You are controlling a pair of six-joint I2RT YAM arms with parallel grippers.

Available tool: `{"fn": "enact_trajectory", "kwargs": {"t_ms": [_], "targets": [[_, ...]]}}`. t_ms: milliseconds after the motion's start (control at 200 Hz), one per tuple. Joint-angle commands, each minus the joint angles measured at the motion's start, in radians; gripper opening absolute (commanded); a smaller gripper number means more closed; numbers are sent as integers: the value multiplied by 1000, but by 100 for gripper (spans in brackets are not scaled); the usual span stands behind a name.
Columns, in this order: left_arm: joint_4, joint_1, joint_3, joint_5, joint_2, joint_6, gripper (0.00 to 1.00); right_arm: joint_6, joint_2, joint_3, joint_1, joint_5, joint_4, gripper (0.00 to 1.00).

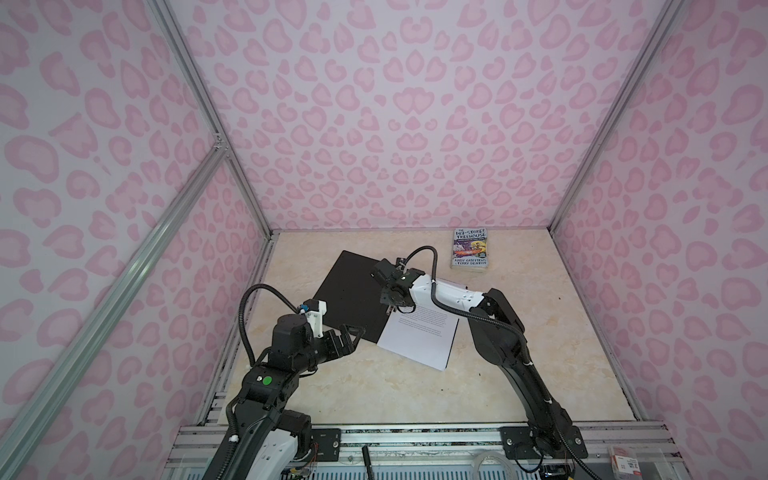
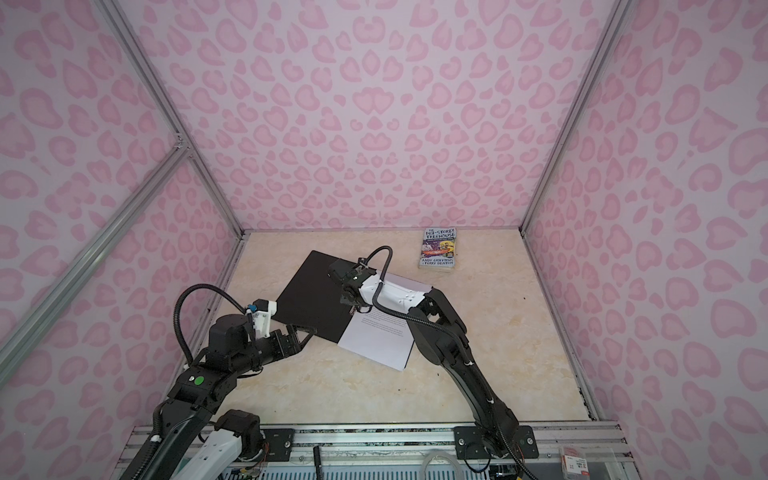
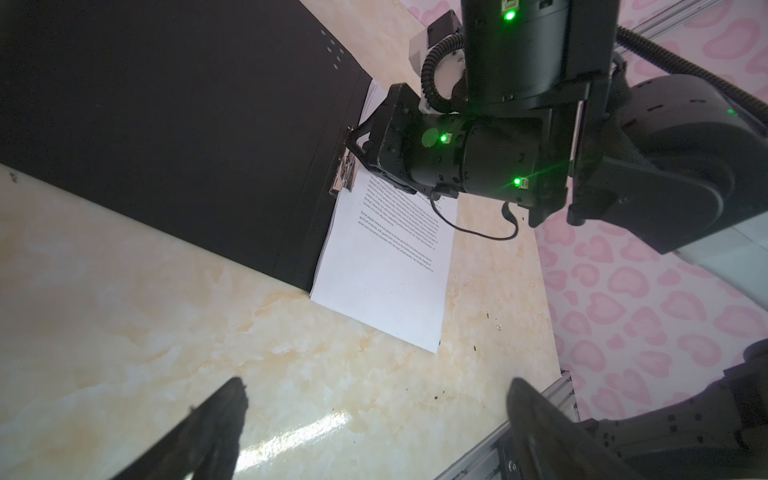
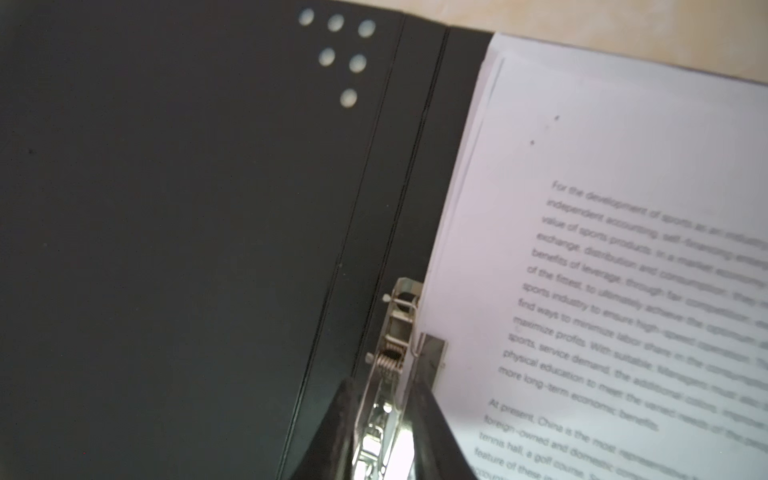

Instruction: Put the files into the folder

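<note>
The folder (image 1: 347, 291) (image 2: 305, 291) lies open on the table, black inside up, with small dots at one corner (image 4: 340, 50). The files (image 1: 419, 338) (image 2: 378, 343), a stack of white printed sheets, rest on its right half against the spine (image 3: 386, 266) (image 4: 602, 174). The metal spine clip (image 4: 397, 328) (image 3: 343, 174) sits at the sheets' edge. My right gripper (image 4: 382, 384) (image 1: 390, 307) (image 2: 355, 308) is closing on the clip's lever. By the folder's near corner, my left gripper (image 1: 354, 331) (image 2: 305, 332) (image 3: 376, 386) is open over bare table, holding nothing.
A paperback book (image 1: 469, 251) (image 2: 438, 251) lies at the back right of the marble-look table (image 1: 567, 378). Pink patterned walls enclose three sides. An aluminium rail (image 1: 415, 436) runs along the front edge.
</note>
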Motion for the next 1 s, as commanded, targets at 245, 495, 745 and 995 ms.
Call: {"fn": "enact_trajectory", "kwargs": {"t_ms": [245, 495, 745, 995], "targets": [[23, 1, -1, 5, 8, 15, 99, 30, 26, -5, 4, -26, 8, 25], [24, 0, -6, -9, 9, 11, 99, 39, 43, 4, 5, -42, 11, 22], [40, -1, -14, -25, 24, -2, 99, 21, 69, 28, 1, -71, -14, 10], [72, 0, -43, -18, 54, -18, 98, 15, -6, -67, -34, -99, 45, 7]]}}
